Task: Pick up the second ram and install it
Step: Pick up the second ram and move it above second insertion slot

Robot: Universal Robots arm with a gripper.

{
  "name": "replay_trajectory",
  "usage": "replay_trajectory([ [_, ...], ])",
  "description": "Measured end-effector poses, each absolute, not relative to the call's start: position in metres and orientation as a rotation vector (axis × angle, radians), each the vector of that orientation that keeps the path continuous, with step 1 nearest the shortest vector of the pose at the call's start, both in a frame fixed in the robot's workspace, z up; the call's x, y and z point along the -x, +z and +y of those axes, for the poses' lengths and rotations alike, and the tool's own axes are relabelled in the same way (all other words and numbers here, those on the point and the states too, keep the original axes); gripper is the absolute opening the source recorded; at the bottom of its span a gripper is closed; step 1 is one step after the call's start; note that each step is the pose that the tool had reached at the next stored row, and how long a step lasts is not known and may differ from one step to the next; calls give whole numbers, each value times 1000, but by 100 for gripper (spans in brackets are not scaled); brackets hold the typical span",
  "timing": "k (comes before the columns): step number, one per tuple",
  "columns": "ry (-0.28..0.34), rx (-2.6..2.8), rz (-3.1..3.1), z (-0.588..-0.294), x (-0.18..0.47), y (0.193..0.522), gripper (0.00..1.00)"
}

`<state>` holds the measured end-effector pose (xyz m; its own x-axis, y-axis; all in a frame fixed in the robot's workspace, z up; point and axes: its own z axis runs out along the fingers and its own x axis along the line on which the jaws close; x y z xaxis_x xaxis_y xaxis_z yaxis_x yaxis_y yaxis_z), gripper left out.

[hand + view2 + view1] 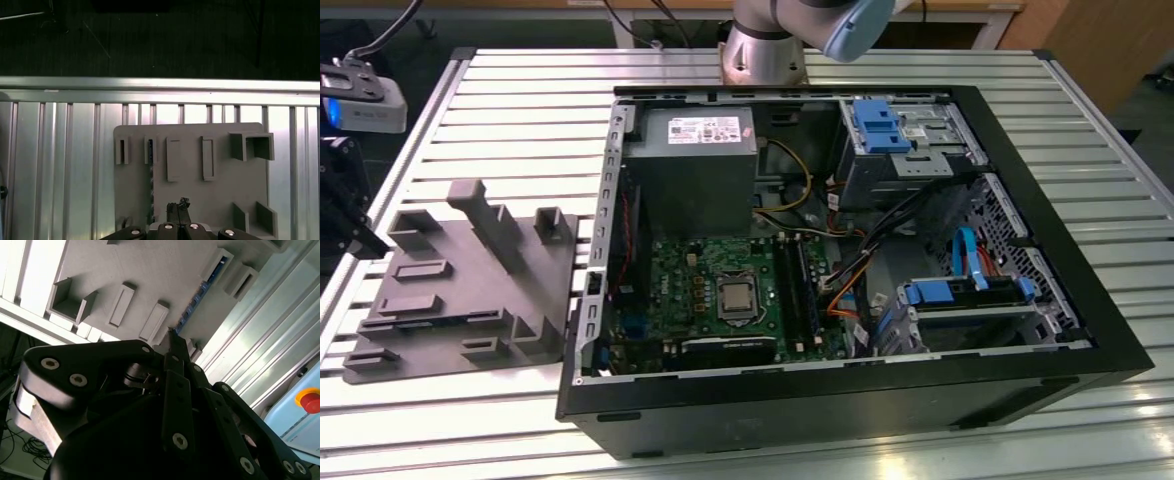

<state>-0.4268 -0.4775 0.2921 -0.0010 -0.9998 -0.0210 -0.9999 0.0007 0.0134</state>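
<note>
Black gripper (172,336) near the grey slotted holder (150,270), perhaps the second ram (199,296) edgewise in one slot

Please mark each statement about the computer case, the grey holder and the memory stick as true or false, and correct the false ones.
1. The computer case lies open on a slatted metal table. True.
2. The gripper holds the second ram. False: the stick stands on edge in a slot of the grey holder, and the gripper is beside it, apart from it, with nothing in it.
3. The grey holder lies at the exterior view's right of the case. False: it lies at the exterior view's left.
4. The processor sits uncovered on the motherboard. True.
</note>
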Motion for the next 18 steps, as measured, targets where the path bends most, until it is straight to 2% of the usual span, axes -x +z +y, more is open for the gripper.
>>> replay_trajectory([
  [18, 38, 2217, 2218, -483, 427, 282, 11],
])
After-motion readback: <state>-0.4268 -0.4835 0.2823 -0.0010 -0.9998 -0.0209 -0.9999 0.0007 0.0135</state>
